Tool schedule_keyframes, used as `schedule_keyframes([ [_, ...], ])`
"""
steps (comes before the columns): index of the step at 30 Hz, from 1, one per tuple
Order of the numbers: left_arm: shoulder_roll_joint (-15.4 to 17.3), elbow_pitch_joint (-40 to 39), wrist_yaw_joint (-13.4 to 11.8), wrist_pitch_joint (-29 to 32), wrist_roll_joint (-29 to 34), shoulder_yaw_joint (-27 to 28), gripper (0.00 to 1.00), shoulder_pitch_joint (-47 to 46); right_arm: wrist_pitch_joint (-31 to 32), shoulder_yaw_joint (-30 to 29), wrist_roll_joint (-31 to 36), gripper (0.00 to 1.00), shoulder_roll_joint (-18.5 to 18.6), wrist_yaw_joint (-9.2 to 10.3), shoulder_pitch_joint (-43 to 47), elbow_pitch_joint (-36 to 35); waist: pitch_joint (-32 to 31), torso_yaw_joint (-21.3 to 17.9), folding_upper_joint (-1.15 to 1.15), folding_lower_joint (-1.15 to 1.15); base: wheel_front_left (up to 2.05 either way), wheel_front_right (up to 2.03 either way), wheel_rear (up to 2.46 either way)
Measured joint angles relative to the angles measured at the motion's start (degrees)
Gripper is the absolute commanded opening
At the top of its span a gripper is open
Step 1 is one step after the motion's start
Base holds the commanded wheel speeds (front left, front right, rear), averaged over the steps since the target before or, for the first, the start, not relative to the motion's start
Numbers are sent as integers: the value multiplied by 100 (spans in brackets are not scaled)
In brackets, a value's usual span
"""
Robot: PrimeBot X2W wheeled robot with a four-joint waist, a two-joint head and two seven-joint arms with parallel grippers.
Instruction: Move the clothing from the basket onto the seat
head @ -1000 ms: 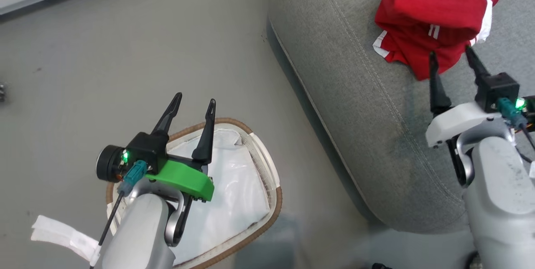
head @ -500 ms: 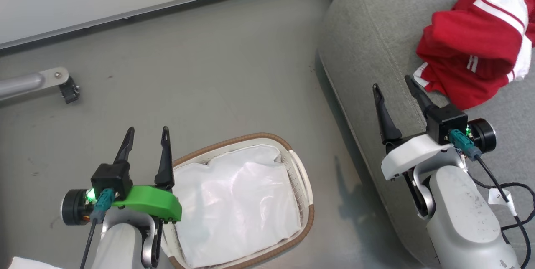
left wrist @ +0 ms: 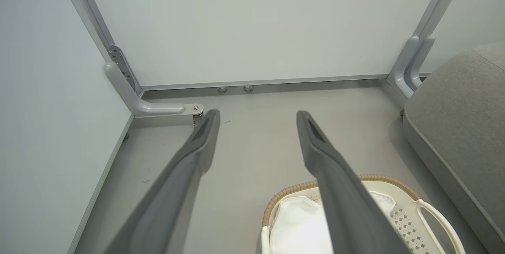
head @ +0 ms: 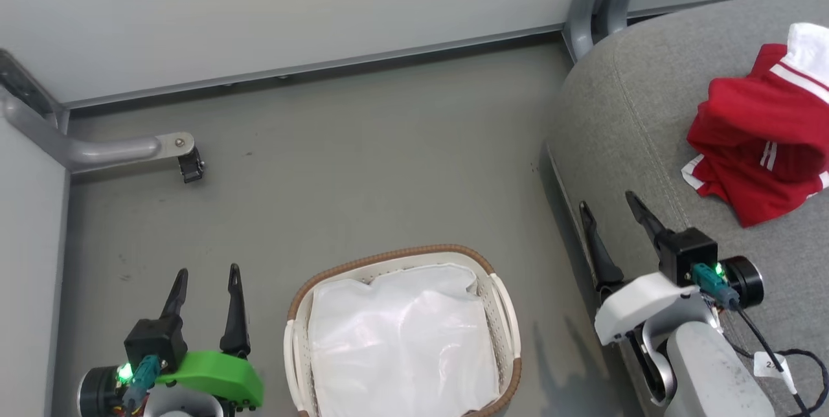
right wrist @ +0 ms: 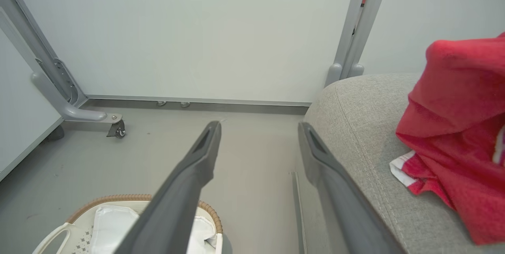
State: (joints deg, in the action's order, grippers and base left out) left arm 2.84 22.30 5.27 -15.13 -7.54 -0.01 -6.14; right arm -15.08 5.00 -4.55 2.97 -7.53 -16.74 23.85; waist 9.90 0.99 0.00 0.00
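clothing [head: 758, 145] lies in a crumpled red heap with white stripes and white trim on top of the seat [head: 635, 119], toward the right edge of the head view; how many pieces make up the heap cannot be told. the seat is a big grey cushion with a rounded corner and a stitched seam running along its edge.

the right gripper [head: 606, 201] hovers over the seat's near edge, close to the clothing but apart from it. its two dark fingers are spread with nothing between them, and in the right wrist view the red fabric sits off to the right of them.

the basket [head: 388, 255] stands on the grey floor [head: 363, 177] beside the seat, well apart from the clothing. a white liner [head: 401, 346] covers its inside under the brown woven rim.

the left gripper [head: 208, 269] hangs over the floor just left of the basket, not touching it, fingers spread and empty.

beyond them a pale wall panel [head: 291, 2] meets the floor, with a grey metal foot and its small caster [head: 191, 164] at the left.
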Motion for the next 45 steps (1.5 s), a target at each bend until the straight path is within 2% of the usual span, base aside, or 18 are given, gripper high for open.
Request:
schedule_keyframes([
  [6,1,-24,79,-1,-132,127,100,342,0,40,-130,100,-10,0,371,71,-334,77,0,0,0,0,0],
  [14,1,48,151,-1,-602,204,100,662,0,4,-203,100,-14,0,753,200,-644,71,0,0,0,0,0],
  [15,-1,77,155,0,-601,201,0,680,1,-12,-203,0,-16,0,778,244,-656,69,0,0,0,0,0],
  [20,-31,220,155,118,-789,221,0,686,105,-62,-432,0,-42,-1,861,369,-667,65,0,0,0,0,0],
  [45,-31,-114,163,730,-3221,341,0,587,730,-387,-3054,0,-40,0,909,-62,-729,31,0,0,0,0,0],
])
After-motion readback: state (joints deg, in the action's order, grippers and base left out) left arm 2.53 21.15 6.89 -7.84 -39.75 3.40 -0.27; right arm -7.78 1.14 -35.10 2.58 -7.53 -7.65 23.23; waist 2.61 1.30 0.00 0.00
